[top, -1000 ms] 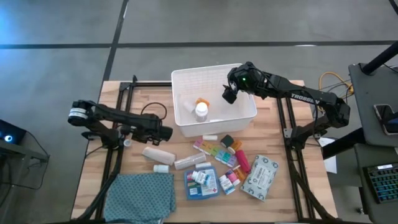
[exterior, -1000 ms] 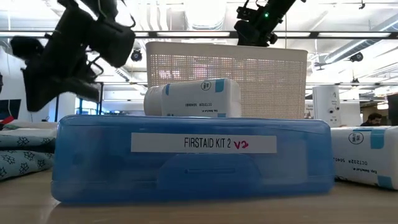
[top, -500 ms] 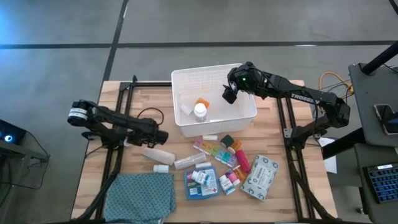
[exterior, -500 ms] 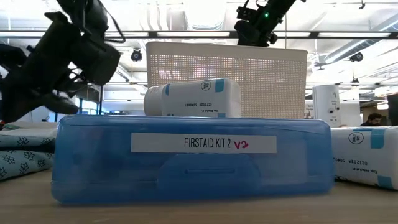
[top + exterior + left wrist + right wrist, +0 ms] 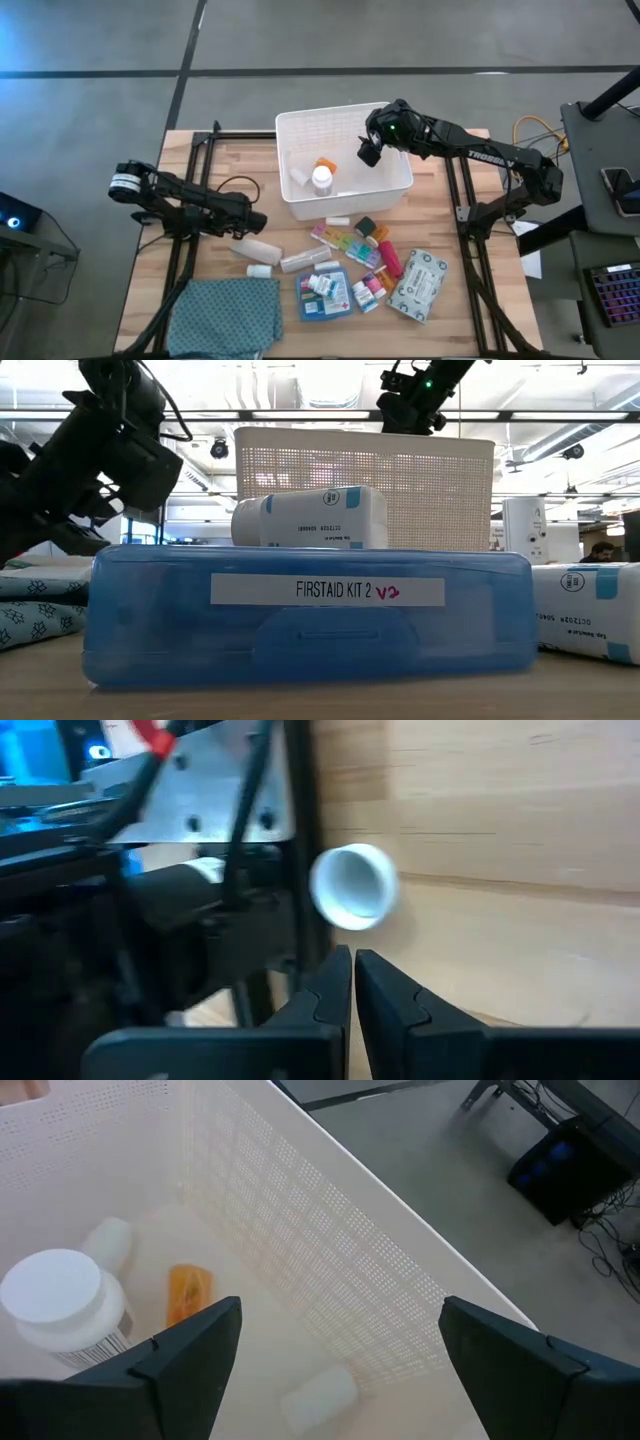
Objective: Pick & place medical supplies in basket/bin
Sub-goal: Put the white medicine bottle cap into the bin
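The white slotted bin (image 5: 343, 130) stands at the table's far middle. It holds a white-capped bottle (image 5: 60, 1302), an orange container (image 5: 188, 1292) and small white pieces. My right gripper (image 5: 370, 152) hangs open above the bin's right half, touching nothing. Tubes (image 5: 255, 248), the pill organiser strip (image 5: 345, 245), the blue first-aid box (image 5: 310, 615) with a white bottle (image 5: 310, 518) lying on it, and the wipes pack (image 5: 418, 285) lie on the near table. My left gripper (image 5: 352, 970) is shut, low at the table's left, just short of a small white cap (image 5: 355, 887).
A teal patterned cloth (image 5: 228, 315) lies folded at the near left corner. Black frame rails (image 5: 190, 180) run along both table sides, and one passes close by my left gripper. Bare wood (image 5: 240, 165) shows left of the bin.
My left gripper has drawn back toward the table's left and near edges and sunk lower, staying shut. The supplies have kept their places.
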Robot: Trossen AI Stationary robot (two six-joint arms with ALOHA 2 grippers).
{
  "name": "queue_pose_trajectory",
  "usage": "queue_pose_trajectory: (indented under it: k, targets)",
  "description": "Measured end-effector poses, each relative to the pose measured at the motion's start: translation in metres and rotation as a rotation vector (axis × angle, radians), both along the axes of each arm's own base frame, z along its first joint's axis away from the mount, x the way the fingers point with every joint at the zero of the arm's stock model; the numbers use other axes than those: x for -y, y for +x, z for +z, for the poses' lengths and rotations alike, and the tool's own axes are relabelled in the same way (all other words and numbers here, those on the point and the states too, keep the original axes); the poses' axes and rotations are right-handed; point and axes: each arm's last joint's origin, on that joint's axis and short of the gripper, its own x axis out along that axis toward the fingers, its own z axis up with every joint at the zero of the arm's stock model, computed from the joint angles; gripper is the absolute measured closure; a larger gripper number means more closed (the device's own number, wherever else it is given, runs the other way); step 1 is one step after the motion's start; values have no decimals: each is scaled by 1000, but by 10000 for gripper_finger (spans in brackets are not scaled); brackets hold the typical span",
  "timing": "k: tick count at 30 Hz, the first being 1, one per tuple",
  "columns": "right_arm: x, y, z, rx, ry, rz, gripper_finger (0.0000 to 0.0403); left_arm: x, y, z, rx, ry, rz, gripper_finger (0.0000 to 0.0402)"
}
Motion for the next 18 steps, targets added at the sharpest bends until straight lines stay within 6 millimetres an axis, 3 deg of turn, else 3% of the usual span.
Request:
queue_pose_trajectory:
  k: [7, 11, 18]
  targets:
    - [1, 0, 0, 0, 0, -4, 74, 0, 13, 3, 100, 39, 68, 397]
    - [1, -1, 0, -3, -1, -2, 74, 0, 5, -3, 47, 50, 88, 395]
    - [2, -1, -3, -16, -1, -1, 74, 1, 14, -12, 75, 19, 75, 395]
